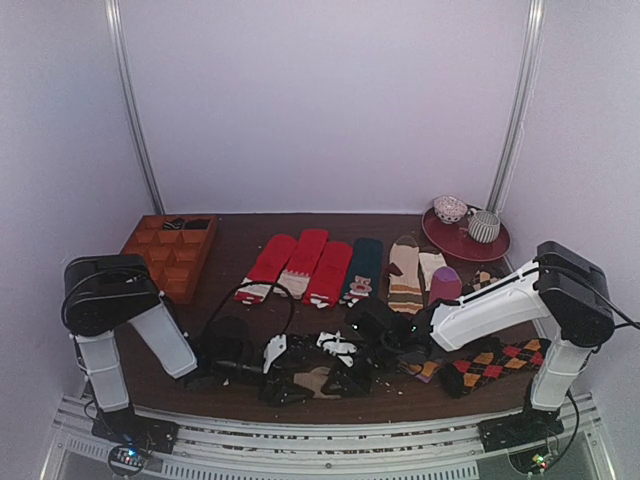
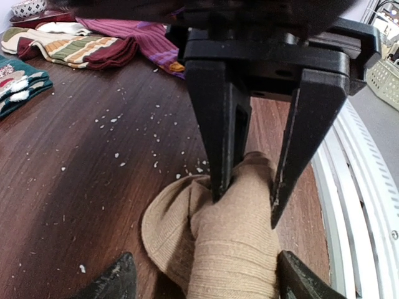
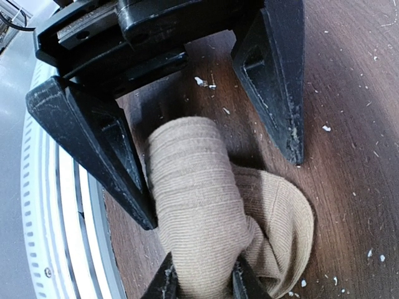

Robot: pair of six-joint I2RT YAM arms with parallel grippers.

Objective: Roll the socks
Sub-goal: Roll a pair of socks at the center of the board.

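**Socks (image 3: pixel 193 205) wound into a tan roll**

Ribbed tan knit, wrapped into a thick cylinder with a loose, floppy flap spread beside it, lies near the front edge of the dark, lint-flecked wooden table (image 2: pixel 93 156). The right claw (image 3: pixel 204 271) is clamped on one end of the roll. The left claw (image 3: pixel 221 187) stands wide apart, straddling it. At the back, a red plate (image 1: pixel 460 248) carries a patterned bowl (image 1: pixel 449 208) and a ribbed cup (image 1: pixel 484 226).

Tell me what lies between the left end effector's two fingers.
The socks, rolled, lie inside the open left end effector; the right wrist view shows it.
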